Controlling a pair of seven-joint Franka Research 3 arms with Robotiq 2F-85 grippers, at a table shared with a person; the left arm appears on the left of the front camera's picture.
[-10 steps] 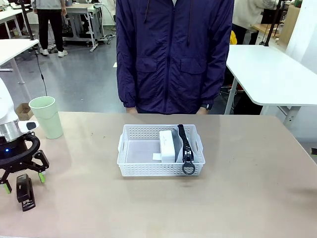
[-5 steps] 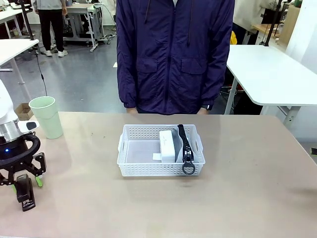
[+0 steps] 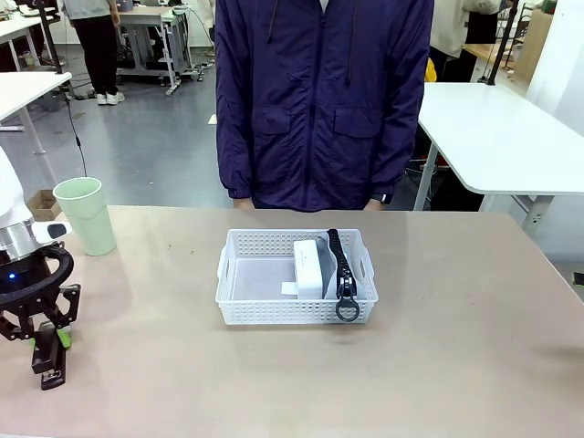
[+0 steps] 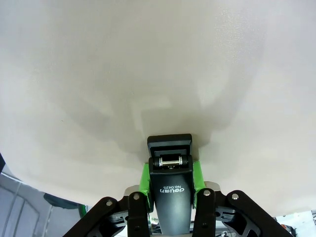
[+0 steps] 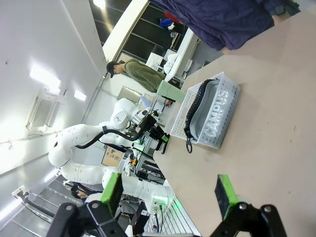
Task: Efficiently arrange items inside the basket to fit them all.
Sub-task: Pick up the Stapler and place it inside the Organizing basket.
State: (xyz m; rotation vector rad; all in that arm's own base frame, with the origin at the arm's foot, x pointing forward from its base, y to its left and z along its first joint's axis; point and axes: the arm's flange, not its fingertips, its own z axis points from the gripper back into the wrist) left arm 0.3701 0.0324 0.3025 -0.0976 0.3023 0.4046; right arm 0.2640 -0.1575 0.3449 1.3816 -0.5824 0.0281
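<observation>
The small black stapler [image 3: 48,361] lies on the table at the front left, and my left gripper [image 3: 46,339] is shut on it from above. In the left wrist view the green pads [image 4: 144,175] press both sides of the stapler [image 4: 170,192]. The white basket [image 3: 292,312] stands at the table's middle. Inside it a white box [image 3: 308,266] stands on edge beside the grey pouch [image 3: 331,274] with its black zipper. The pale green cup [image 3: 85,215] stands upright at the back left. My right gripper [image 5: 170,192] is open and holds nothing, well away from the basket [image 5: 222,116].
A person in a dark purple jacket [image 3: 319,100] stands at the far edge behind the basket, hands partly in sight. The basket's left half shows bare floor. Bare tabletop stretches to the right of the basket and in front of it.
My left gripper's fingers have closed from wide open onto the stapler. The basket, box, pouch and cup have not moved.
</observation>
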